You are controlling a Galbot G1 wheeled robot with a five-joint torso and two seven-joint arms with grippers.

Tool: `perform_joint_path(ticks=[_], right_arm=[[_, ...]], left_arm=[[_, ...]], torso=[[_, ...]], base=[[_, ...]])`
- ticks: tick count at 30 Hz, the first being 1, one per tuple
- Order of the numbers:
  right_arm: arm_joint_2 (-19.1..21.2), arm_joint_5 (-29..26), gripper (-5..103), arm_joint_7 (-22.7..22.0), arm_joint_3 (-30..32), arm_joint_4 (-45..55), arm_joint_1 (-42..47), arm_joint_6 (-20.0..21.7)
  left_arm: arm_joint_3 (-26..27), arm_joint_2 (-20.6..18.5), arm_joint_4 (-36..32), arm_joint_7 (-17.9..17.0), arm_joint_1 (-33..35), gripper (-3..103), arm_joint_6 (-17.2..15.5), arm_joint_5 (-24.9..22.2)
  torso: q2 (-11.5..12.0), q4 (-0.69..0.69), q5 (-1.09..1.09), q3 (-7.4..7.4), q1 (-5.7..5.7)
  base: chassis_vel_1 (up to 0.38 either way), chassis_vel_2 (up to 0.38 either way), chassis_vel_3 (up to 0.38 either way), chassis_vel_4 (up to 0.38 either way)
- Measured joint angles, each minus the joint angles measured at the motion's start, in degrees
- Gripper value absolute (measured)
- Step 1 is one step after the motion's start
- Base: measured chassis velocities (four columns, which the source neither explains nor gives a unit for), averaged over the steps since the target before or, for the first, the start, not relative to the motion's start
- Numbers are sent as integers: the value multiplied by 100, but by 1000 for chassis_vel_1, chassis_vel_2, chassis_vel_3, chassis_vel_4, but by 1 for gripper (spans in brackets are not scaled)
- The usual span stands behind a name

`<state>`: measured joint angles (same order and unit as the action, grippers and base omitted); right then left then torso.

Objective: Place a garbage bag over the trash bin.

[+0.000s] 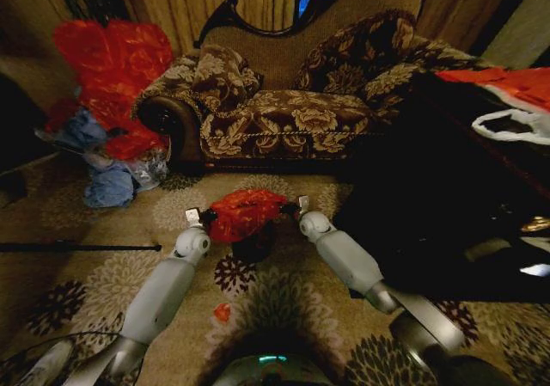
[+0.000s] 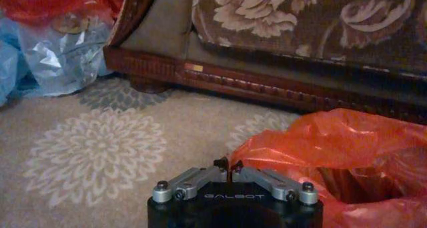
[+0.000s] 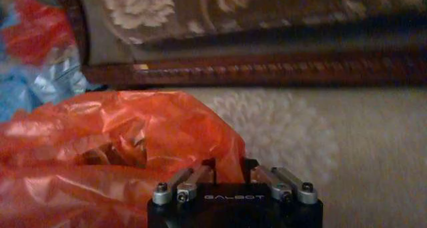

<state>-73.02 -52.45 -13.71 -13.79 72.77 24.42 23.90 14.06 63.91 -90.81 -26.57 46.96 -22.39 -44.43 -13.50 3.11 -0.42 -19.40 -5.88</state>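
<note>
We see the left gripper [image 2: 228,166] with its jaws pressed together, the dark tips meeting on the thin edge of the bag [image 2: 333,153], a glossy, crinkled red film that billows beside it. The right gripper [image 3: 229,164] has its jaws a little apart at the other side of the same bag [image 3: 120,133]. In the head view the two grey arms reach forward on either side of the bag [image 1: 245,212], which sits bunched over the top of the bin [image 1: 255,247], a small dark round shape on the floor between them. Under it lies a beige carpet [image 1: 129,223] with pale flower medallions. Behind stands a sofa [image 1: 292,102] in brown floral brocade with a carved dark wooden frame. To its left lies a red plastic heap [image 1: 116,68] over crumpled blue and clear plastic.
</note>
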Motion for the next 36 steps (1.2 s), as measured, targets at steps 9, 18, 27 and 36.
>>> perform_joint_path(ticks=[9, 18, 27, 36], right_arm=[[253, -2334, 52, -1597, 536, 1300, 618, 454], [403, -3076, 90, -1761, 1005, 2105, 1338, 216], [21, -2866, 100, -1433, 1110, 2023, 1736, -64], [-328, -2777, 94, -1262, 977, 1914, 1640, -282]], left_arm=[[-34, 13, -74, -18, 60, 0, 6, 3], [-75, 62, -42, -21, 111, 0, 36, 15], [-103, 79, 5, -34, 67, 0, 43, 17], [-115, 137, 72, -36, 48, 0, 70, 34]], torso=[[0, 0, 1, 0, 0], [0, 1, 0, 0, 0], [0, 1, -1, 0, 0], [0, 0, -1, -1, 0]], base=[[0, 0, 0, 0], [0, 0, 0, 0], [0, 0, 0, 0], [0, 0, 0, 0]])
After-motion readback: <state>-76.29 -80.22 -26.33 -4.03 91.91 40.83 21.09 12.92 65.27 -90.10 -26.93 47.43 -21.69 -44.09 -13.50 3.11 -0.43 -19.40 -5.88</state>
